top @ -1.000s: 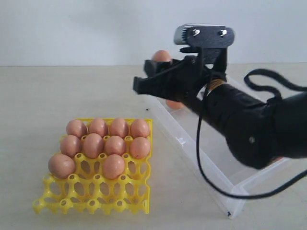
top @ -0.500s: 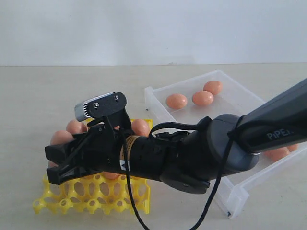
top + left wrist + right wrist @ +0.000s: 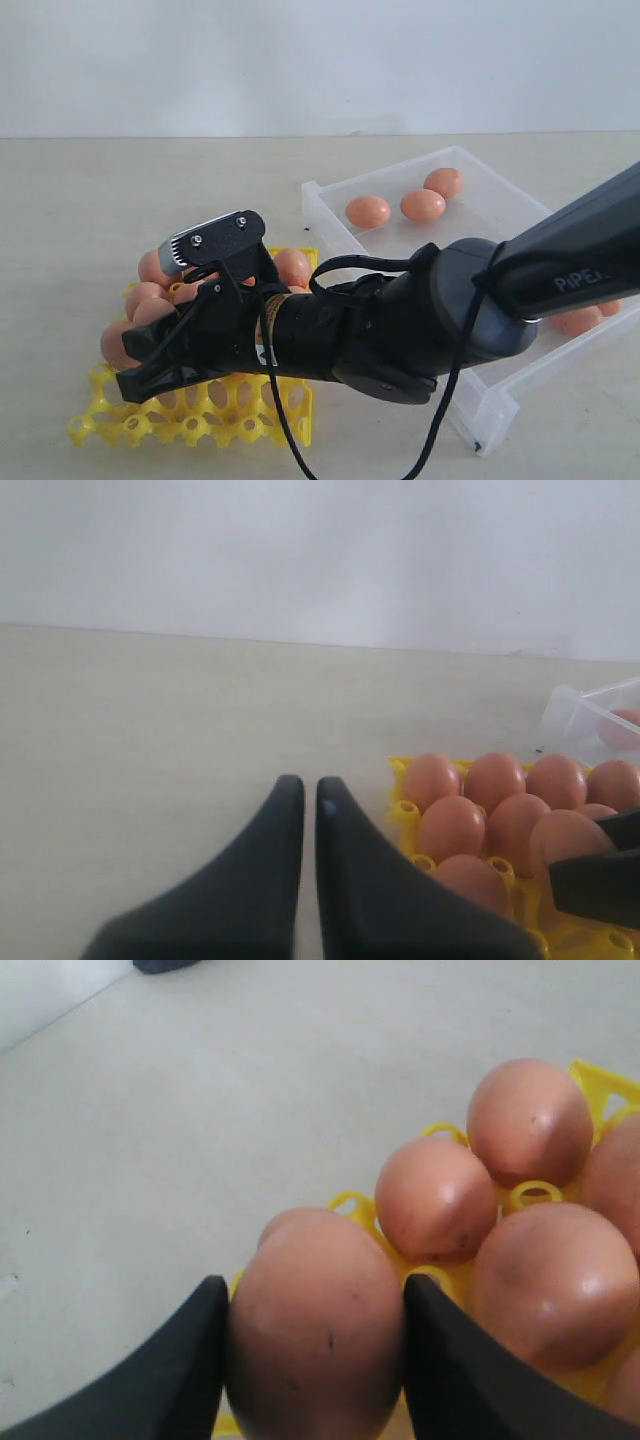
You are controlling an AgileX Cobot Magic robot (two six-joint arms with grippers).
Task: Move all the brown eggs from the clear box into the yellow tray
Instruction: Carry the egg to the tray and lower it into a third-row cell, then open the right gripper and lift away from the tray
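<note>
My right gripper (image 3: 315,1290) is shut on one brown egg (image 3: 315,1330), its two black fingers pressed against the egg's sides. It holds the egg low over the left side of the yellow tray (image 3: 200,420), next to several brown eggs (image 3: 435,1200) seated in the cups. In the exterior view the right gripper (image 3: 135,362) and arm cover much of the tray and its eggs (image 3: 292,265). The clear box (image 3: 340,245) on the right holds three eggs (image 3: 368,211) at its far end and two near the arm. My left gripper (image 3: 307,783) is shut and empty over the bare table, left of the tray (image 3: 405,810).
The black right arm (image 3: 420,320) and its cable (image 3: 285,430) stretch from the box across to the tray. A pale wall rises behind the beige table (image 3: 120,190). The box's near corner post (image 3: 482,420) stands close to the front edge.
The right arm has swung from above the clear box over to the tray with the egg in its jaws. In the last half second it dipped lower toward the tray's left side.
</note>
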